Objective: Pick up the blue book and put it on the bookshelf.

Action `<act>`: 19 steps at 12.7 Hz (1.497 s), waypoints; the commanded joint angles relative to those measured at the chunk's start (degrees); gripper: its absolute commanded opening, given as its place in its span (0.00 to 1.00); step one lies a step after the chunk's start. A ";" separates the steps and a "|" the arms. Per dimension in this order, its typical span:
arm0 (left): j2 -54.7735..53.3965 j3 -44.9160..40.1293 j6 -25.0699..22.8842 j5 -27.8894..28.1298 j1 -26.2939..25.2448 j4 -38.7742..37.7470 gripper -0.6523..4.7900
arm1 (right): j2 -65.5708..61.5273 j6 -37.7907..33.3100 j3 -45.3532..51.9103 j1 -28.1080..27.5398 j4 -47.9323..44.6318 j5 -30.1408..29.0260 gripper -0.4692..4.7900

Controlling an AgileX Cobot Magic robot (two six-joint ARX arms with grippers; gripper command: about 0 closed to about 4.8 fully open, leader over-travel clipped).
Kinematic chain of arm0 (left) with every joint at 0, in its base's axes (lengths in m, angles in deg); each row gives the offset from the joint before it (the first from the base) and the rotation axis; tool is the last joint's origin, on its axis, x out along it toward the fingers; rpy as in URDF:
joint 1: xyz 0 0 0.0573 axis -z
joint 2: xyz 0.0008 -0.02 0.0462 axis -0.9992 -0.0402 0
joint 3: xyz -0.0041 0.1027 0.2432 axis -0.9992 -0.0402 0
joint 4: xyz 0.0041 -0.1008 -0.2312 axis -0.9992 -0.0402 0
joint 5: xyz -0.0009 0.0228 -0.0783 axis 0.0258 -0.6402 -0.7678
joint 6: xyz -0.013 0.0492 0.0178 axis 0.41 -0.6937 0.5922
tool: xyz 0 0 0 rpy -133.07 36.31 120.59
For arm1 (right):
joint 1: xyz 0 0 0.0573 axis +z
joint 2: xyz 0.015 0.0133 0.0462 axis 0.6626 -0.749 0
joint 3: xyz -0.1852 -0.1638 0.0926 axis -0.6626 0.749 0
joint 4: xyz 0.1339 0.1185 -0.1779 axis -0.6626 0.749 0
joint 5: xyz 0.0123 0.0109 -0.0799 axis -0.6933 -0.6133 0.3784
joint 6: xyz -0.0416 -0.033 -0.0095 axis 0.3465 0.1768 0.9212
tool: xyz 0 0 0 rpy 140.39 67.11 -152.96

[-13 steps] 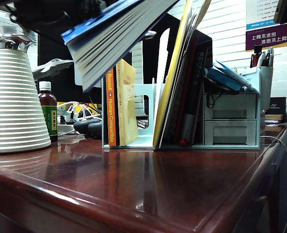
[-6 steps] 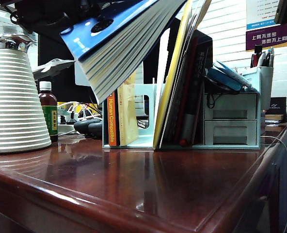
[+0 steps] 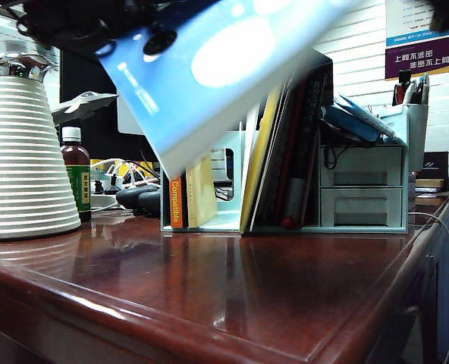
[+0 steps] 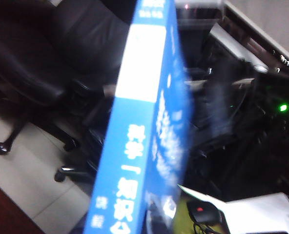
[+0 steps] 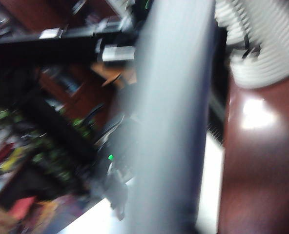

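We see a glossy reddish-brown desk (image 3: 232, 296) reflecting overhead light. At 9 o'clock stands a ribbed white cone-shaped vessel (image 3: 23, 167) with a brown bottle (image 3: 76, 182) beside it. At 1 o'clock white blinds (image 3: 361, 61) carry a purple sign (image 3: 422, 54). The left wrist view shows a black office chair (image 4: 47, 63) on pale floor tiles (image 4: 27, 180).

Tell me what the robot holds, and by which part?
The blue book, tilted above the bookshelf. The left end effector, top left, seems to grip its upper-left corner; the right end effector, top right, does not hold it.
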 commanded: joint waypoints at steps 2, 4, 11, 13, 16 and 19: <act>0.33 1.46 -0.02 -0.04 -0.77 1.77 0.11 | 0.44 0.28 -0.42 -3.39 -1.49 3.82 1.00; 0.35 1.81 0.31 2.14 -1.38 3.45 0.11 | 0.76 0.28 -0.42 -8.61 -1.51 6.14 1.00; 0.46 5.25 5.55 12.83 -2.69 16.94 0.11 | 4.74 -1.25 -1.27 -12.35 -6.56 17.25 1.00; 0.48 6.95 10.56 16.48 -2.69 24.13 0.11 | 4.92 -1.22 -2.78 -12.28 -6.58 18.23 0.99; 1.27 9.81 19.26 17.40 -2.69 32.92 0.11 | 5.88 -1.22 -3.21 -12.31 -7.50 18.08 0.10; 2.73 12.66 19.39 19.52 -2.69 34.34 0.11 | 6.56 -1.25 -3.21 -12.26 -8.00 18.91 0.08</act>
